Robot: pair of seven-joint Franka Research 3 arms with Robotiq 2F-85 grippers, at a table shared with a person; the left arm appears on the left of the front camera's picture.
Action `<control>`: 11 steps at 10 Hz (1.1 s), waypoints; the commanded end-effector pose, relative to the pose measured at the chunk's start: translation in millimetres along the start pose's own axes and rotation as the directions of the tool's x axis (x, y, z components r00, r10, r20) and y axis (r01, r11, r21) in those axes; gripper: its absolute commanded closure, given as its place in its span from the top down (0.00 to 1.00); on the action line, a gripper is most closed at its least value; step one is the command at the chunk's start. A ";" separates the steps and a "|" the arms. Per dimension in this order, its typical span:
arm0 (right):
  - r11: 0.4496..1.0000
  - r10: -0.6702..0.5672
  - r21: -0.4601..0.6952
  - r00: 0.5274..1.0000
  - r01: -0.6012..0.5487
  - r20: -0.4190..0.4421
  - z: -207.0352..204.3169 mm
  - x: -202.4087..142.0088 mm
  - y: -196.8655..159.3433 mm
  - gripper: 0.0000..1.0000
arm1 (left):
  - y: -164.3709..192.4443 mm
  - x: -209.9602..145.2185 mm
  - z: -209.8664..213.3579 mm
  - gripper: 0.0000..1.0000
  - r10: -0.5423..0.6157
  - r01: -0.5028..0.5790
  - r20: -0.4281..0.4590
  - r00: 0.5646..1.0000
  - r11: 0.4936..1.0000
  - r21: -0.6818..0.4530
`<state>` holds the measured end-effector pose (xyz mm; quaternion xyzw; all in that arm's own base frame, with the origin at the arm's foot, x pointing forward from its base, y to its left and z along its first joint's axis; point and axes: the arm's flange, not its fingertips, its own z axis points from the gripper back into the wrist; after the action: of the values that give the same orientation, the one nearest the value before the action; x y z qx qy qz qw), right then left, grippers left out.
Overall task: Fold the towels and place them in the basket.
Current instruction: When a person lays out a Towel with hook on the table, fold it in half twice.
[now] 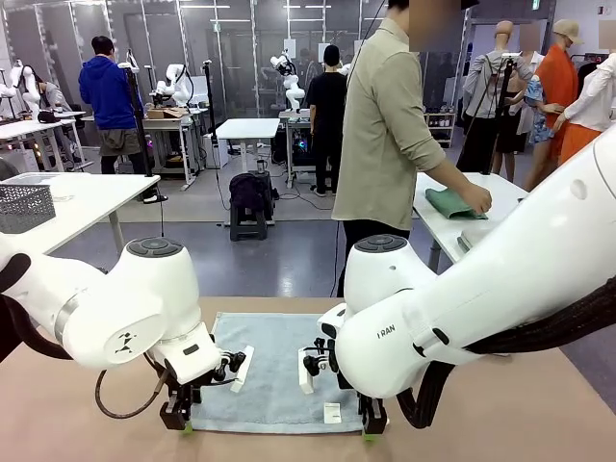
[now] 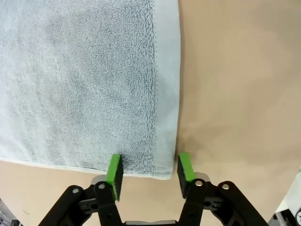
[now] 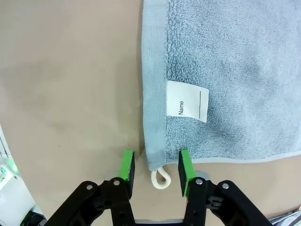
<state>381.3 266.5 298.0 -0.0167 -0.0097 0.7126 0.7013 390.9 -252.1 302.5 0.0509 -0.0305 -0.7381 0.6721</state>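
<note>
Left end effector [image 2: 149, 165]: the jaws are spread and set down astride one near corner of the towel [image 2: 80, 80]. One green pad [image 2: 114, 172] is placed over the terry just inside the hem. The other pad [image 2: 185, 167] is on the bare counter [image 2: 235, 94], just beside the hem's outer edge. No cloth is pinched or gathered.

Right end effector [image 3: 155, 164]: the jaws are likewise spread, astride the other near corner of the towel. The hem end and the white hanging loop [image 3: 161, 179] lie between the pads. The "Name" label [image 3: 187, 101] is seen face up, just inside that corner.

The towel is laid flat and unfolded on the counter, with both end effectors at its near edge. A basket [image 1: 24, 207] stands on a white table, well apart from the towel and off to its far left. A person [image 1: 385, 125] is turned away beyond the towel's far edge, with a hand on a green cloth [image 1: 452, 202].

Step judged: corner grasps are being prepared for the first fold.

Risks noted:
- If the left pad off the cloth sweeps in along the counter, the corner may be pushed and bunched rather than pinched.
- On the right, only the loop or the thin hem may be caught, and a slip on lifting would be likely.
- If the two corners are gripped unequally, the fold would be skewed.
- If the pads are pressed hard onto the counter, they may drag as they close.
</note>
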 end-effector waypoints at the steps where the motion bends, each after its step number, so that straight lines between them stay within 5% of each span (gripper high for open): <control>1: 1.000 -0.008 -0.022 1.000 0.008 -0.014 -5.5 3.5 -2.3 0.29 | 3.4 4.9 -4.6 0.45 0.014 -0.013 -0.028 1.000 0.999 0.034; 2: 1.000 -0.004 -0.029 1.000 0.004 -0.015 -6.2 3.7 -2.2 0.29 | 2.1 3.3 -3.4 0.45 0.013 -0.012 -0.029 0.999 0.999 0.037; 3: 0.999 -0.002 -0.033 1.000 0.001 -0.015 -7.0 3.9 -2.0 0.09 | 1.8 3.8 -3.5 0.25 0.011 -0.010 -0.030 0.999 0.999 0.040; 4: 0.999 0.002 -0.034 1.000 -0.002 -0.013 -7.8 4.4 -1.8 0.23 | 2.3 6.2 -4.6 0.37 0.009 -0.008 -0.033 0.999 0.999 0.041; 5: 0.999 0.007 -0.032 1.000 -0.007 -0.020 -8.9 6.0 -1.6 0.00 | 3.9 10.4 -6.5 0.06 0.004 -0.002 -0.038 0.999 0.999 0.041; 6: 0.999 0.007 -0.033 1.000 -0.008 -0.021 -9.5 7.2 -1.5 0.04 | 4.4 12.0 -6.4 0.17 0.002 0.000 -0.039 0.999 0.999 0.042; 7: 0.999 0.007 -0.033 1.000 -0.007 -0.022 -9.2 7.8 -1.1 0.00 | 4.4 12.3 -5.0 0.00 0.002 0.000 -0.040 0.999 0.999 0.045; 11: 0.999 0.013 -0.030 1.000 -0.013 -0.021 -6.9 7.1 0.0 0.00 | 4.1 15.4 -3.3 0.00 -0.001 0.003 -0.031 1.000 0.998 0.063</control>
<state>381.7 270.1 297.4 -0.0244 -0.0129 0.7212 0.6922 390.8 -259.5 305.0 0.0668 -0.0328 -0.7425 0.6657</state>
